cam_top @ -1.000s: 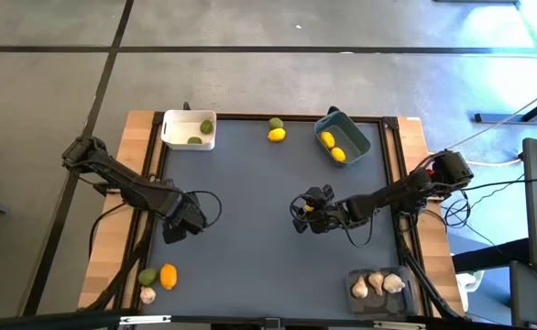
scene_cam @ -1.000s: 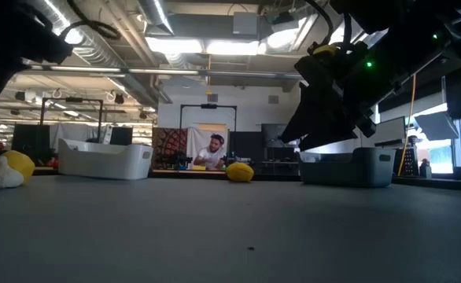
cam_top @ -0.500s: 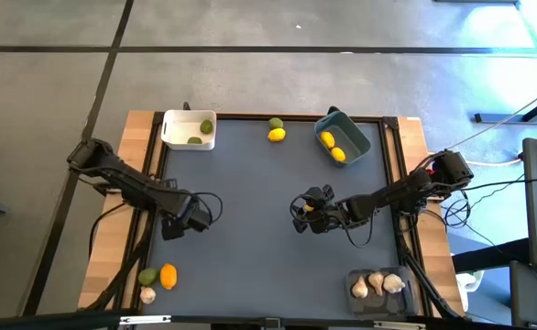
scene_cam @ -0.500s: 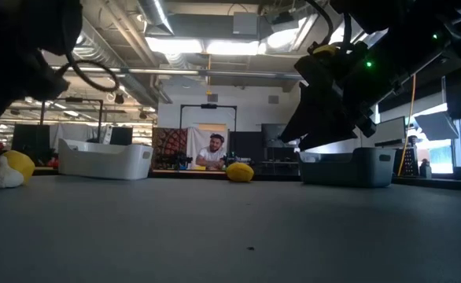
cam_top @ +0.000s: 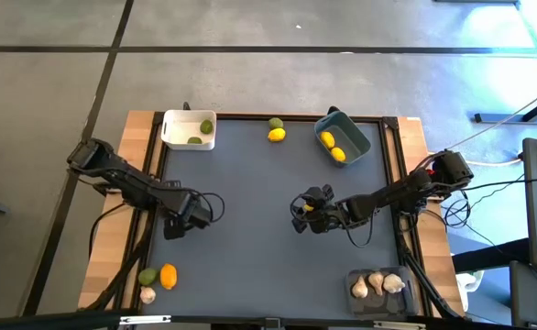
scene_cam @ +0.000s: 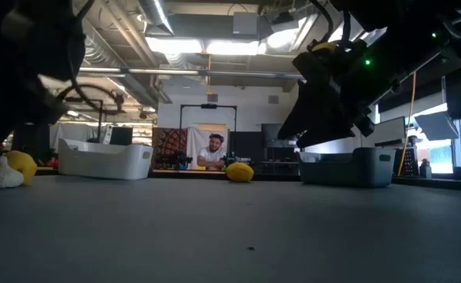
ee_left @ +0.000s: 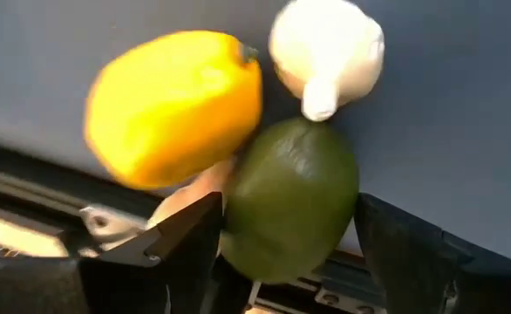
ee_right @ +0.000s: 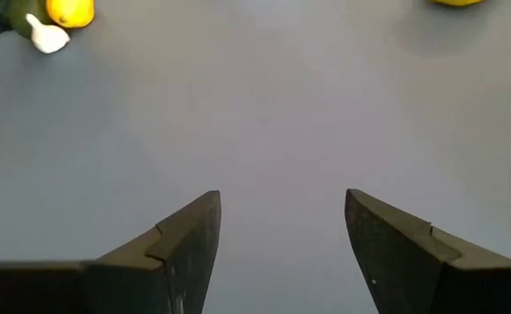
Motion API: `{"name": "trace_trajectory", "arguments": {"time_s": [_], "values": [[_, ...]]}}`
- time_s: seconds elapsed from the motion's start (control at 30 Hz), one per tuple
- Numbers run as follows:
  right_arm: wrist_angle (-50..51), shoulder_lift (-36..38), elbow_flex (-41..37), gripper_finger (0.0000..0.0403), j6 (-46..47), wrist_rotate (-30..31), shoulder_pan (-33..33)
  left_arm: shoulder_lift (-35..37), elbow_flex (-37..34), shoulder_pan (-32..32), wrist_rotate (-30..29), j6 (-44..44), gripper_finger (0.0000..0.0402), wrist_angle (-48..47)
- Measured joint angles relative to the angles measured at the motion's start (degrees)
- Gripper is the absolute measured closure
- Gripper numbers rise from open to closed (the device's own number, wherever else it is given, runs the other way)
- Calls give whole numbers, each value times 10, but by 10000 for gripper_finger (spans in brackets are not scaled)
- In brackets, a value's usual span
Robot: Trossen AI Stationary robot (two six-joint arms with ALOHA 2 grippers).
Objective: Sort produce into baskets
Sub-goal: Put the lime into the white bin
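Meanwhile, at the counter's point(cam_top: 250, 211) near-left corner, three stray pieces sit bunched together: a yellow-orange lemon point(cam_top: 168, 275), a green fruit point(cam_top: 147, 276) and a garlic bulb point(cam_top: 147, 294), each touching or just beside its neighbour. My left tool point(cam_top: 179, 223) hangs above the counter between that cluster and the white basket point(cam_top: 189, 129), fingers parted and holding nothing; its wrist view looks straight at the green fruit point(ee_left: 290, 199), framed between my two dark fingers point(ee_left: 173, 244).

I judge all three pieces light and firm. The lemon and green fruit look smooth and round, likely to roll or squirt out of a pinch, so I would close across the widest part. The garlic looks papery and lumpy; its bulb body offers better hold than the thin stem.

Room is tight there: the cluster sits close to the counter's dark edge rail and wooden border, and taking one piece risks nudging the others over the side. Toward the middle, the grey surface is open.

My right tool point(cam_top: 309, 212) waits over mid-counter, well apart from the cluster, also spread and holding nothing. Farther off, another lemon and green fruit lie at the far edge, between the white basket and the blue-grey basket point(cam_top: 342, 137); the dark grey basket point(cam_top: 378, 284) at the near-right corner holds garlic.
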State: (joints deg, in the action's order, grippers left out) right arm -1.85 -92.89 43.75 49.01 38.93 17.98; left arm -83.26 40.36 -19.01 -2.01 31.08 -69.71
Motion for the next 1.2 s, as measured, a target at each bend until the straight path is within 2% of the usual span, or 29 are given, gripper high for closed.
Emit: {"name": "trace_trajectory", "arguments": {"time_s": [0.2,0.43,0.8,1.2], "values": [[1,0,0,159,0,10,0,-3,-46,4,27,-15,151,49],[2,0,0,159,0,10,0,-2,-47,3,29,-10,197,50],[2,0,0,159,0,10,0,-2,-46,3,28,4,194,49],[1,0,0,159,0,5,0,12,47,3,29,-2,193,-18]]}}
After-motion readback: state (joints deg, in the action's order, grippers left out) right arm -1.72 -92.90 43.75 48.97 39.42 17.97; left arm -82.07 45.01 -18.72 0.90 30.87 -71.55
